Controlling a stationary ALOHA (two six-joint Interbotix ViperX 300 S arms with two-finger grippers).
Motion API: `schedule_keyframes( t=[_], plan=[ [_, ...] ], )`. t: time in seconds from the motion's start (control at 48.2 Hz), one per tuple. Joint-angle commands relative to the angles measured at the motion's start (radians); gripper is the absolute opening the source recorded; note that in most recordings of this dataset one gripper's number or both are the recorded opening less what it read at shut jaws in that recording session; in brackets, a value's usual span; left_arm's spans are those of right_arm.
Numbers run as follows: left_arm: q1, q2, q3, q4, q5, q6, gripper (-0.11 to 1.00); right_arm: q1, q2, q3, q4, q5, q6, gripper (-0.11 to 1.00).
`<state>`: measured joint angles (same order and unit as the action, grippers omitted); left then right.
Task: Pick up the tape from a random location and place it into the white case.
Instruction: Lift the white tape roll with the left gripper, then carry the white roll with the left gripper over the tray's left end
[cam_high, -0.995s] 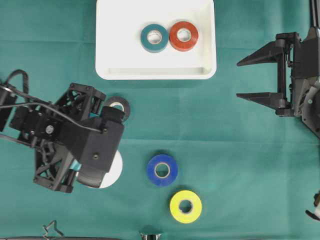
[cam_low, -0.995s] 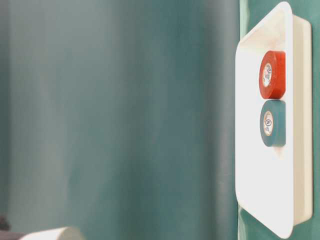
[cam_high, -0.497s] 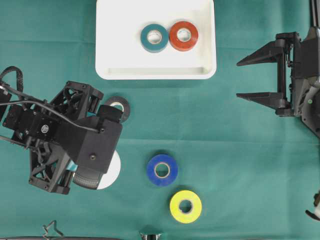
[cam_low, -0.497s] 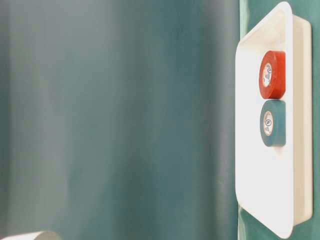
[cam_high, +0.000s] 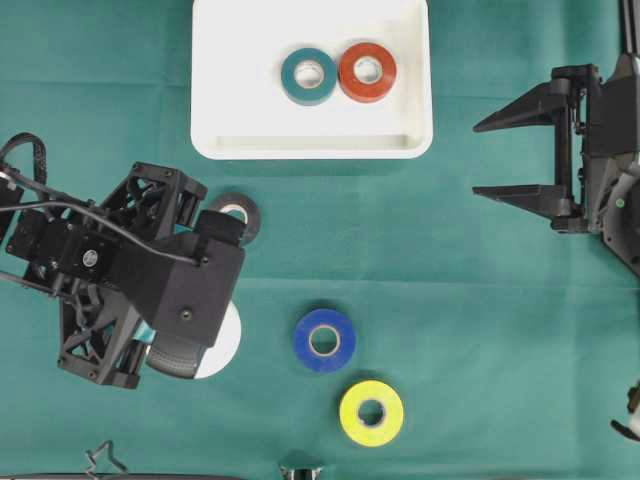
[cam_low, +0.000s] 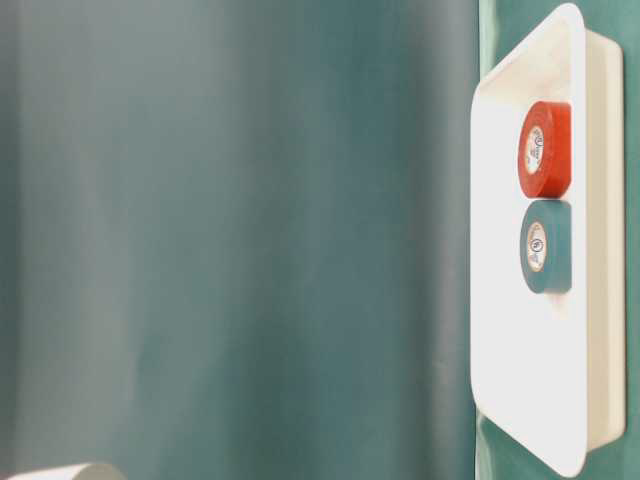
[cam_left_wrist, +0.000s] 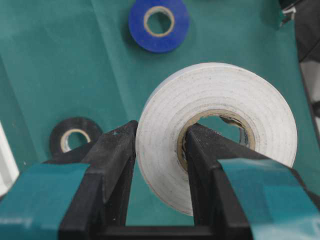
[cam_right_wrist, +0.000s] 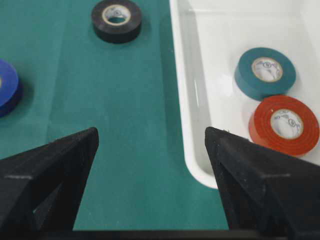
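Gripping a white roll of tape (cam_left_wrist: 215, 130) by its wall, my left gripper (cam_left_wrist: 159, 150) has one finger outside and one through the core, clamped tight on it. From overhead that roll (cam_high: 222, 340) shows at the left of the green cloth-covered table (cam_high: 450, 330), well short of the shallow white plastic case (cam_high: 312, 142) at the far side. I see a teal roll (cam_high: 308, 76) and a red roll (cam_high: 367, 72) touching inside the case. My right gripper (cam_high: 505, 158) hangs at the right, fingers spread wide, holding nothing
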<state>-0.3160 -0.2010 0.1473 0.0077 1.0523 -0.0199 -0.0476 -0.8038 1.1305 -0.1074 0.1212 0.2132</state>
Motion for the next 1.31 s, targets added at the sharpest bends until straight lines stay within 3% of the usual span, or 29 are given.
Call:
schedule_keyframes(
  t=[0.0, 0.269, 0.435, 0.684, 1.098, 1.285],
  plan=[
    [-0.003, -0.025, -0.011, 0.0, -0.005, -0.002, 0.25, 0.002, 0.002, -0.025, -0.002, -0.005, 0.002, 0.85],
    [0.009, -0.018, -0.002, 0.002, -0.018, -0.002, 0.25, 0.002, 0.002, -0.025, -0.002, -0.005, 0.0, 0.85],
    [0.063, -0.012, 0.035, 0.003, -0.044, 0.0, 0.25, 0.002, 0.002, -0.025, -0.002, -0.005, 0.0, 0.85],
    [0.196, -0.008, 0.106, 0.003, -0.107, 0.002, 0.25, 0.003, 0.002, -0.025, -0.002, 0.009, 0.0, 0.85],
    [0.431, 0.029, 0.112, 0.008, -0.164, 0.011, 0.25, 0.0, 0.002, -0.025, -0.011, 0.009, -0.002, 0.85],
    [0.52, 0.04, 0.109, 0.008, -0.187, 0.061, 0.25, -0.002, 0.002, -0.025, -0.011, 0.009, -0.002, 0.85]
  ],
)
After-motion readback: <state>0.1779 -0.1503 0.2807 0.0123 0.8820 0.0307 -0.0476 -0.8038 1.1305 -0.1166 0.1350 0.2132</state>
